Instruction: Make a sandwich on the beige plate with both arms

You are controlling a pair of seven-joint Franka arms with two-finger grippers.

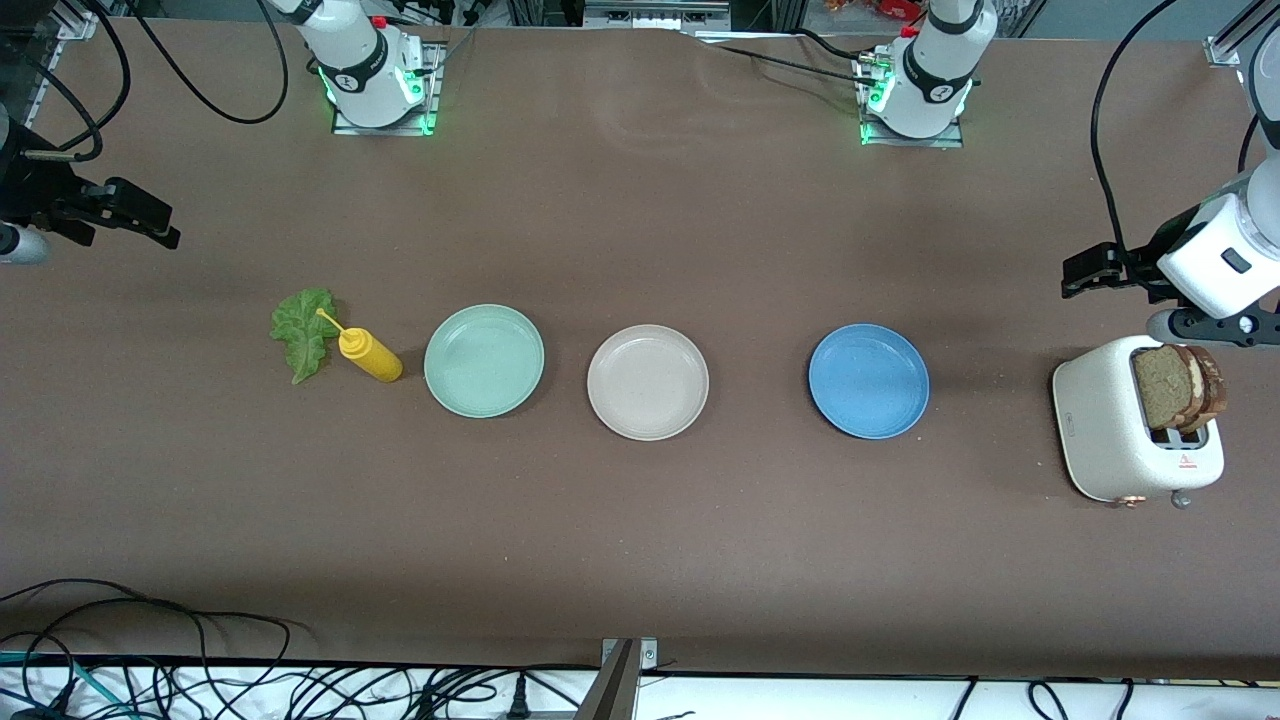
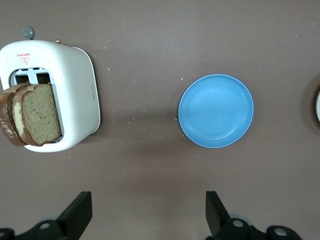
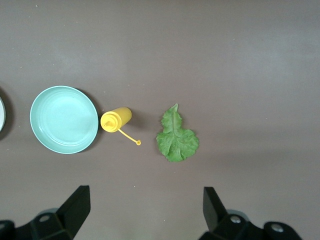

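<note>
Front view: three plates lie in a row across the middle of the brown table (image 1: pixel 640 560), with food items at both ends.
Beige plate: the beige plate (image 1: pixel 648 382) is the middle one of the row and holds nothing.
Green plate: the mint-green plate (image 1: pixel 484 360) sits beside it toward the right arm's end, also bare.
Blue plate: the blue plate (image 1: pixel 868 381) sits toward the left arm's end, apart from the beige one, bare too.
Lettuce: the lettuce leaf (image 1: pixel 304 331) lies flat on the table at the right arm's end, past the bottle from the green plate.
Bottle: the yellow bottle (image 1: pixel 368 354) stands between leaf and green plate, close to the plate's rim; its open cap tip reaches over the leaf's edge in the front view.
Bread: two bread slices (image 1: pixel 1180 386) stand side by side in the slots of the white toaster (image 1: pixel 1110 430), sticking up well above its top.
Toaster: it stands at the left arm's end, well apart from the blue plate.
Left gripper: the left gripper (image 2: pixel 149 215) hangs above bare table between toaster and blue plate, fingers wide apart, holding nothing.
Right gripper: the right gripper (image 3: pixel 145 212) hangs above bare table near the leaf and bottle, fingers wide apart, holding nothing.
</note>
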